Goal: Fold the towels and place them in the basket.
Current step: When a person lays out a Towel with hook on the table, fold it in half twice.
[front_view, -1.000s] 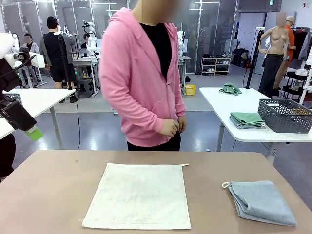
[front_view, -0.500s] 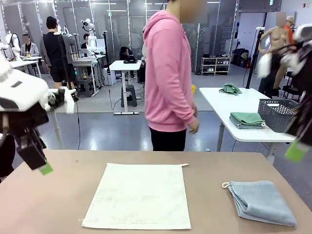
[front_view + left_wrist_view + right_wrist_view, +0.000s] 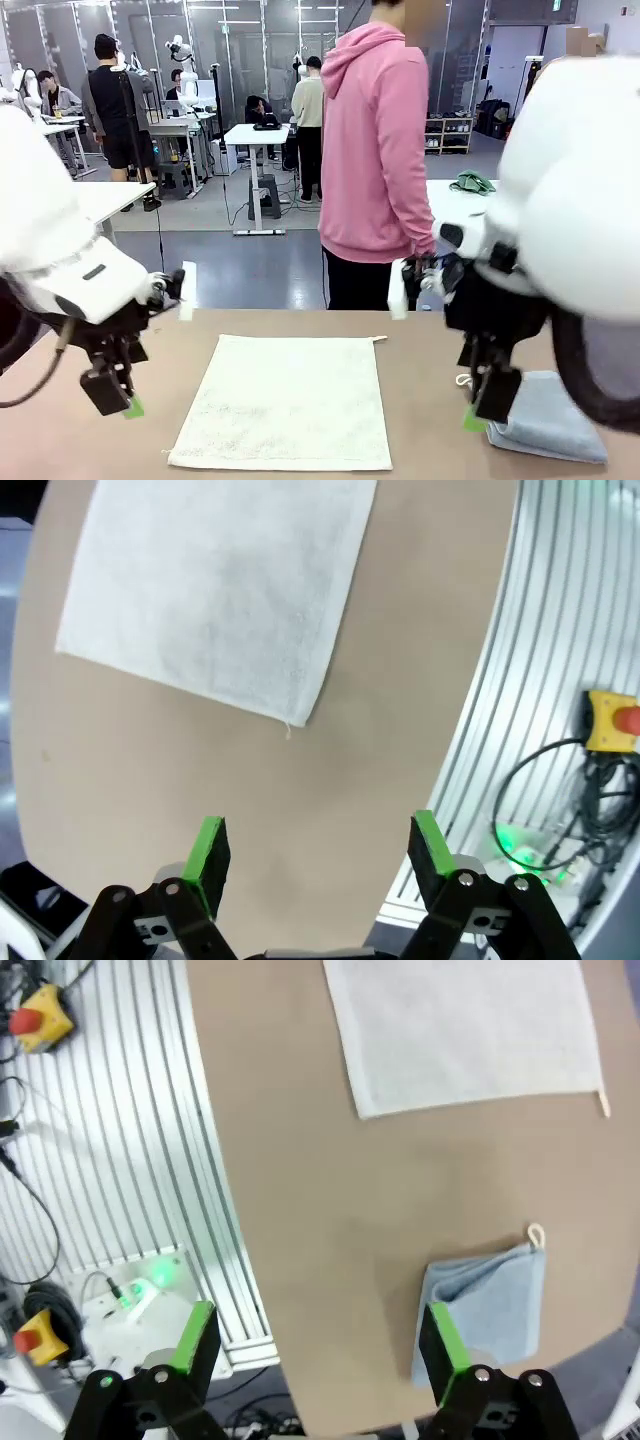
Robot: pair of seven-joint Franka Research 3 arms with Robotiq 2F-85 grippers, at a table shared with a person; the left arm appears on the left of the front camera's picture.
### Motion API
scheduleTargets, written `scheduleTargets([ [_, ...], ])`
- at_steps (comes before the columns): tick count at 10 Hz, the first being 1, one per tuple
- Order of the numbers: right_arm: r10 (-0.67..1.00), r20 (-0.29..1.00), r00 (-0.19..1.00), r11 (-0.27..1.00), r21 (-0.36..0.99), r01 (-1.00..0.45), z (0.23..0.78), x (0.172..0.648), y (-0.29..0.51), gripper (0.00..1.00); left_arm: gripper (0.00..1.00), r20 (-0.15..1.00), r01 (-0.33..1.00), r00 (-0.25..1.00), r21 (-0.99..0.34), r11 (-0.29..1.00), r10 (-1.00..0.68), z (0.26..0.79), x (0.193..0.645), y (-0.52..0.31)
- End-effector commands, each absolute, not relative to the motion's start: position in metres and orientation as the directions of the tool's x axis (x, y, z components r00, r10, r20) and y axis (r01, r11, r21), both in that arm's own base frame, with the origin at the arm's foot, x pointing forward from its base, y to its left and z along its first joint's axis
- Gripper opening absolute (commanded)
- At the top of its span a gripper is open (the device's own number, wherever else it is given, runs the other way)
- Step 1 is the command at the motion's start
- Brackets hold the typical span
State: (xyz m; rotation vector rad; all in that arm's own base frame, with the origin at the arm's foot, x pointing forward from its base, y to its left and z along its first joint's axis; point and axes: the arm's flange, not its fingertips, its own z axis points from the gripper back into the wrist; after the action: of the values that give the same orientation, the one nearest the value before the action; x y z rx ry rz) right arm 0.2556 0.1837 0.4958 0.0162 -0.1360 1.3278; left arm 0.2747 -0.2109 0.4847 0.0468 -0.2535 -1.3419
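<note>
Table (image 3: 420, 380): cream towel (image 3: 285, 400) spread flat, middle of near edge; blue-grey towel (image 3: 555, 425) folded, near right corner. Left gripper (image 3: 318, 840) empty, jaws wide, near left corner; right gripper (image 3: 318, 1328) likewise, beside blue-grey towel

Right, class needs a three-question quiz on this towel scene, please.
1. True or false: the cream towel lies spread flat on the table.
2. Which is already folded? A: the cream towel. B: the blue towel. C: neither.
3. Fill in: the left gripper and right gripper both stand ___, holding nothing.
Key: 1 true; 2 B; 3 open.
</note>
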Motion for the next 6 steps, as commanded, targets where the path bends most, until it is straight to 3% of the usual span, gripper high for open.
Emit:
scheduleTargets([
  [1, 0.97, 0.121, 0.211, 0.222, -0.079, -0.972, 0.475, 0.261, 0.195, 1.0, 0.9, 0.123, 0.96, 0.151, 0.218, 0.175, -0.981, 0.45, 0.278, -0.214],
  [3, 0.965, 0.102, 0.241, 0.248, -0.065, -0.966, 0.468, 0.259, 0.2, 1.0, 0.9, 0.126, 0.963, 0.175, 0.184, 0.196, -0.976, 0.438, 0.28, -0.211],
  [4, 0.945, 0.09, 0.314, 0.322, -0.083, -0.943, 0.482, 0.261, 0.191, 1.0, 0.9, 0.106, 0.956, 0.202, 0.193, 0.219, -0.974, 0.442, 0.28, -0.208],
  [5, 0.972, 0.103, 0.212, 0.219, -0.061, -0.974, 0.474, 0.267, 0.202, 1.0, 0.9, 0.116, 0.966, 0.179, 0.168, 0.197, -0.977, 0.454, 0.29, -0.226],
  [6, 0.972, 0.103, 0.212, 0.219, -0.061, -0.974, 0.474, 0.267, 0.202, 1.0, 0.9, 0.116, 0.966, 0.179, 0.168, 0.197, -0.977, 0.454, 0.29, -0.226],
])
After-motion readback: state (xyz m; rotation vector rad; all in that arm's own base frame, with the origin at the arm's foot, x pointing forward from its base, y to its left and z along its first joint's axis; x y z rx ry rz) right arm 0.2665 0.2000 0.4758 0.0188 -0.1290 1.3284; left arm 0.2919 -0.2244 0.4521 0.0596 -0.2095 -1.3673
